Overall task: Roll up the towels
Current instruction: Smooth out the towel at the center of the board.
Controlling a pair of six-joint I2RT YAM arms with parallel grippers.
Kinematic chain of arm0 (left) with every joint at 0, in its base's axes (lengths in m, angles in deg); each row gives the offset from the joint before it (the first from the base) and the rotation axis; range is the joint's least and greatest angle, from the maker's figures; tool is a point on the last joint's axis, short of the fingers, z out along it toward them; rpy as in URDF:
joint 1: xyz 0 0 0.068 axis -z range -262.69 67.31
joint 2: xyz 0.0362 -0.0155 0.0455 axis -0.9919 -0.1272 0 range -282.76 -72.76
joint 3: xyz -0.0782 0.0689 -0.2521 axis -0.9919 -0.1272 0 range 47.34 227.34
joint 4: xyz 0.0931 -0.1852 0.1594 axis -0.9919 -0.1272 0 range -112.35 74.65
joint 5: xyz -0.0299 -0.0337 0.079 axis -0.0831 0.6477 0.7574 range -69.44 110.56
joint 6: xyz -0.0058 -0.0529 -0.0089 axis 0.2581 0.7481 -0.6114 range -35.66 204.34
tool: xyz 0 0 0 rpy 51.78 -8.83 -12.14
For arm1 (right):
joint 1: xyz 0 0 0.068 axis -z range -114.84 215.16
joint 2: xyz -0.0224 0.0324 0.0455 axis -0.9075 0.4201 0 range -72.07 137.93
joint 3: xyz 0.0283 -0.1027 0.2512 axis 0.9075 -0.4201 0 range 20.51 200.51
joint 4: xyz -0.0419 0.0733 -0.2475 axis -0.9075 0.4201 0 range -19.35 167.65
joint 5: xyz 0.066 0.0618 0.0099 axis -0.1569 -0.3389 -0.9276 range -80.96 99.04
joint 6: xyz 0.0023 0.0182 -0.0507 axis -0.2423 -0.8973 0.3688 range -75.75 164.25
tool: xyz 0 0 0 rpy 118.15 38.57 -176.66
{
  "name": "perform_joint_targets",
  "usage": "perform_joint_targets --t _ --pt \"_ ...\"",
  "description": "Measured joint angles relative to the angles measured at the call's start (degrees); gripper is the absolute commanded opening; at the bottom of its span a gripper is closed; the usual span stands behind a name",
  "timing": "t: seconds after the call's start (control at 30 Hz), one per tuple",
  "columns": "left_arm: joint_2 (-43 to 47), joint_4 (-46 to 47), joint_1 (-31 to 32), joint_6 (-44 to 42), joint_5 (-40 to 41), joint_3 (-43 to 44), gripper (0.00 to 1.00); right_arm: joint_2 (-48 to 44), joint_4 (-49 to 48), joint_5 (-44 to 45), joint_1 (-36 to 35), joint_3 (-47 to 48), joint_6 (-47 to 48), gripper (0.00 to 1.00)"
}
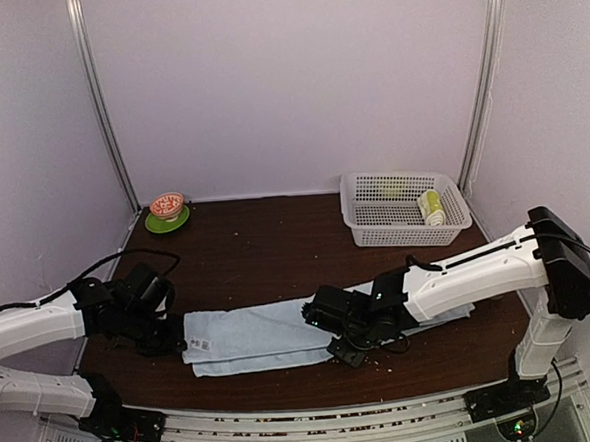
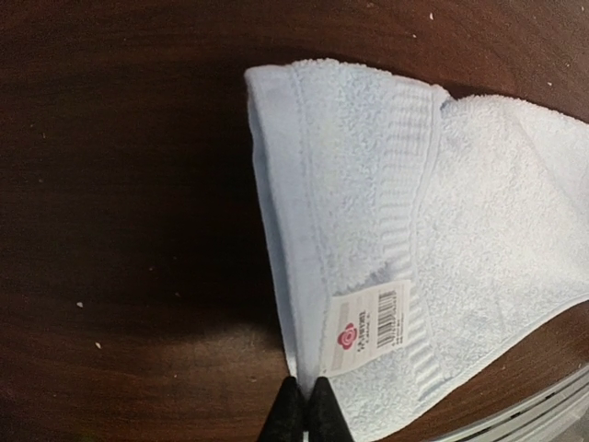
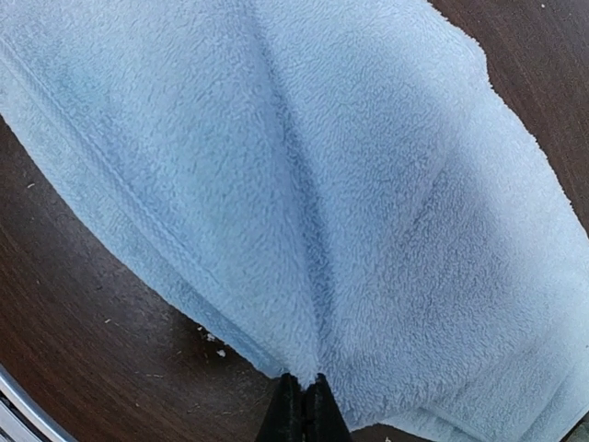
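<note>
Towel (image 1: 252, 336) stretches between left gripper (image 2: 304, 385) and right gripper (image 3: 303, 381), both clamped on it.

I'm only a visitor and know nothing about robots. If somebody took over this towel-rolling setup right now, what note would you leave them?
Left gripper: shut, pinching the pale-blue towel at its left end, near the tag.
Right gripper: shut, pinching the same towel's near edge, further right.
Pale-blue towel: folded into a long strip, lying on the table, not rolled.
Green towel: already rolled, in the white basket at the back right.
Left to do: roll the blue towel.
</note>
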Motion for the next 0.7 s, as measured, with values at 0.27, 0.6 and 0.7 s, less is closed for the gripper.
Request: perform_joint_targets --t 0.27,0.6,0.7 --pt "-0.4 0.4 0.0 0.0 -0.6 -1.0 0.0 3.3 -0.5 -3.7 0.0 0.0 -0.8 0.33" --pt "2.0 -1.0 0.0 -2.5 -1.9 -0.9 0.56 0.8 1.0 -7.5 0.1 -0.1 -0.9 0.53" --pt "5.1 -3.7 0.0 -3.7 -1.8 1.0 0.61 -3.4 1.3 -7.8 0.8 -0.3 -1.2 0.53"
